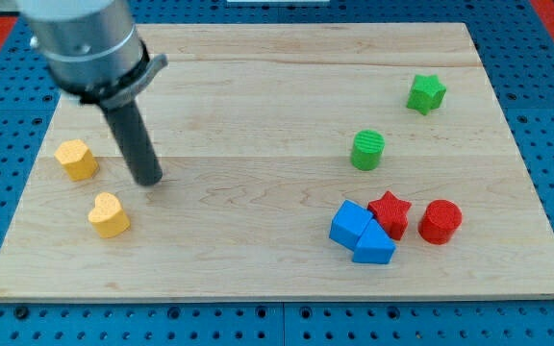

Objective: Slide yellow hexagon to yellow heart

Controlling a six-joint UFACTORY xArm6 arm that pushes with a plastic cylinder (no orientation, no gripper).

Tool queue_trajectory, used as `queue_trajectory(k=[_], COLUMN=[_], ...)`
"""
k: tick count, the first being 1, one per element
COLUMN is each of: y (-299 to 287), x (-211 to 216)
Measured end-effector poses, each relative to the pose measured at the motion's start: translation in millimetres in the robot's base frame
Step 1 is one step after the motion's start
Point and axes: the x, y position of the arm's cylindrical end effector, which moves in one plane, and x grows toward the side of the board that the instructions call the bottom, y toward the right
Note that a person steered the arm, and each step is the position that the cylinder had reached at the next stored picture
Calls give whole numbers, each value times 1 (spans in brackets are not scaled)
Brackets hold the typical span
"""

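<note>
Wooden board (258, 86): yellow hexagon (76, 159) chunky, above yellow heart (110, 214), apart.

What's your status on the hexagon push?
My tip down on board, right of yellow hexagon, above-right of yellow heart, touching neither. Hexagon sits apart from heart, up-left of it. Nothing between them.

Lab bench setup: wooden board (287, 106) on a blue perforated mounting plate (546, 38), grey robot arm (85, 43) overhead at 10 o'clock, small coloured test blocks.
</note>
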Motion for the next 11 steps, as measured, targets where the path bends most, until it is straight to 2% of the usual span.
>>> queue_trajectory(k=[1, 4, 6, 7, 8, 9, 10, 11], y=[-17, -85, -87, -79, -80, -125, -148, -123], x=[-35, -42, 15, 22, -8, -9, 19, 70])
